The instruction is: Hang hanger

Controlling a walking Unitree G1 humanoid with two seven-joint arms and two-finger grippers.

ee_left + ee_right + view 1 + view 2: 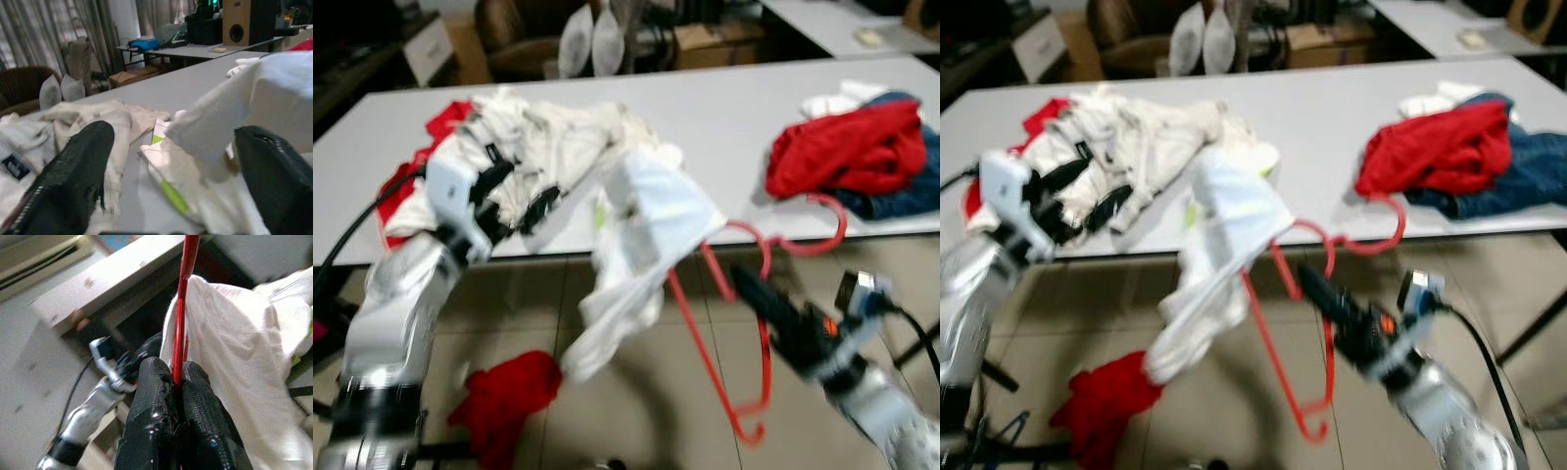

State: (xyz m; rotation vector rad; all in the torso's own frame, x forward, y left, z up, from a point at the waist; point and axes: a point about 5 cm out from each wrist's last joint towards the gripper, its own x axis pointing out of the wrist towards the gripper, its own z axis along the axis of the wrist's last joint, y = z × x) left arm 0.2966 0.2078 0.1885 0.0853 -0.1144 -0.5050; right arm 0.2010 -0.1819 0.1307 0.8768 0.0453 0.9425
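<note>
The right tool [752, 282] is pinching a thin red hanger [744, 343] by one of its slanted bars, its two black fingers [195, 396] pressed flat together on the wire in the right wrist view. The hanger is hanging in the air just in front of the near edge of the worktop [744, 108], with a white shirt [641, 245] draped over its left shoulder and trailing down toward the floor [636, 411]. The hanger looks light and springy, so it is likely flexing and swinging under the soft, uneven weight of the shirt, and the smooth wire seems liable to twist or slide between the fingers; a hold nearer the neck, below the hook, would probably be steadier than one along the bar. The left tool [514, 196] is moving wide open over the heap of cream clothes [538, 132] at the near left part of the worktop, its fingers [73, 181] spread well apart and holding nothing, with the shirt's upper edge just beside it. The hanger's hook is curling in the air in front of the near edge below a red garment [847, 147] and a blue one [906, 191] at the right end. A red cloth [504, 397] is lying on the floor under the shirt's tail. The freest room seems to be in front of the worktop's near edge, between the two arms. No rail or hook to hang on can be made out.
</note>
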